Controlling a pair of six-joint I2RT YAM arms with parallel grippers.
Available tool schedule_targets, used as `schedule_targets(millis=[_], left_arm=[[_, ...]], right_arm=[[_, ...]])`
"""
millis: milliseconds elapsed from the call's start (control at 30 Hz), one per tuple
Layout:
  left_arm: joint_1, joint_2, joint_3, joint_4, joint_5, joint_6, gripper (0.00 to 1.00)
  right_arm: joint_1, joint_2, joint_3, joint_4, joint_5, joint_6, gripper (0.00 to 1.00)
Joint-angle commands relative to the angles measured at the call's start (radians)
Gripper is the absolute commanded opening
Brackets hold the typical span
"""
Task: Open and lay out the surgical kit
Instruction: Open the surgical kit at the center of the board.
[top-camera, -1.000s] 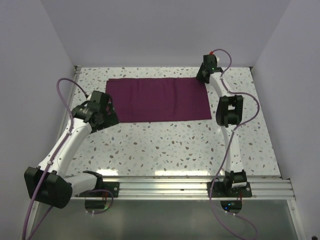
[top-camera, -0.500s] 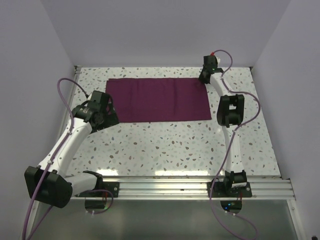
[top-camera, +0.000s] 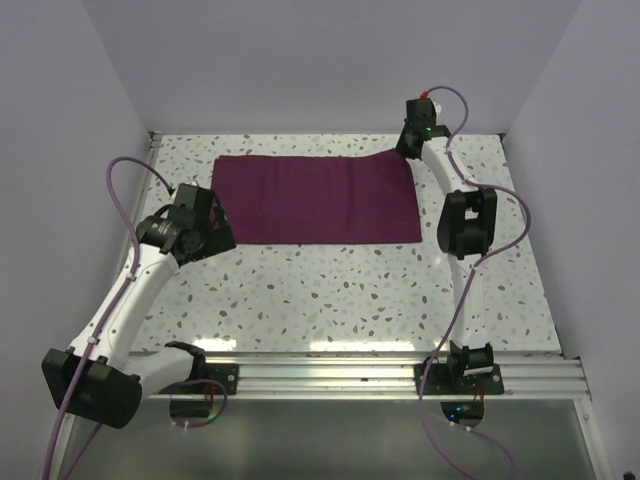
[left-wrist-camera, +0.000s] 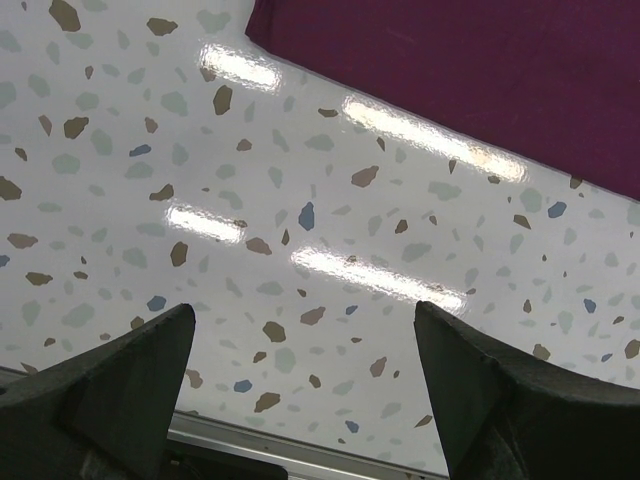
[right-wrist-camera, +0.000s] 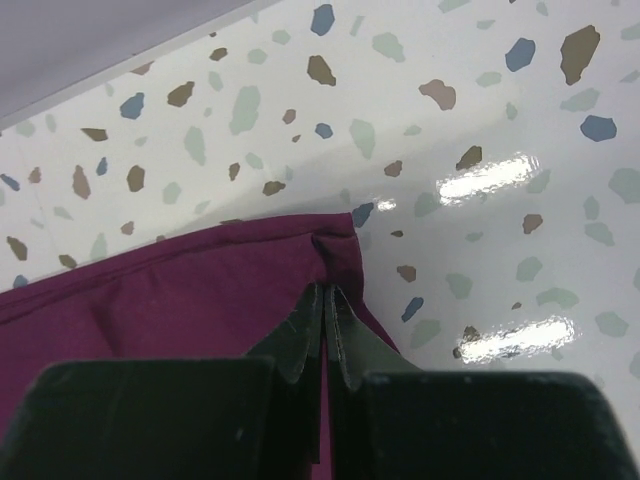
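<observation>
Two arms reach out over the speckled table (top-camera: 330, 290). One dark purple cloth (top-camera: 320, 198) lies on the far half of the table, folded into a long flat shape.

The right claw (top-camera: 408, 150) is at the far right corner of the cloth. Its two fingers (right-wrist-camera: 345, 335) are pressed tight together, and they pinch the cloth there. That corner is pulled up a little off the table, while the other parts lie flat.

The left claw (top-camera: 222, 232) is by the near left corner of the cloth, over bare table. Its fingers (left-wrist-camera: 130, 370) are spread wide with nothing between them. The cloth's edge is near this claw but not touching it.
</observation>
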Motion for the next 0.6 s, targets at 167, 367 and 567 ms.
schedule_targets(millis=[167, 367, 567], left_arm=[[0.0, -0.044, 0.034, 0.02, 0.02, 0.079, 0.95], [0.0, -0.056, 0.022, 0.028, 0.027, 0.105, 0.96], [0.0, -0.042, 0.022, 0.06, 0.041, 0.117, 0.96]], right_arm=[[0.019, -0.113, -0.052, -0.076, 0.038, 0.009, 0.0], [0.033, -0.116, -0.095, -0.15, 0.001, 0.043, 0.0], [0.09, -0.208, -0.253, -0.089, -0.002, 0.041, 0.02]])
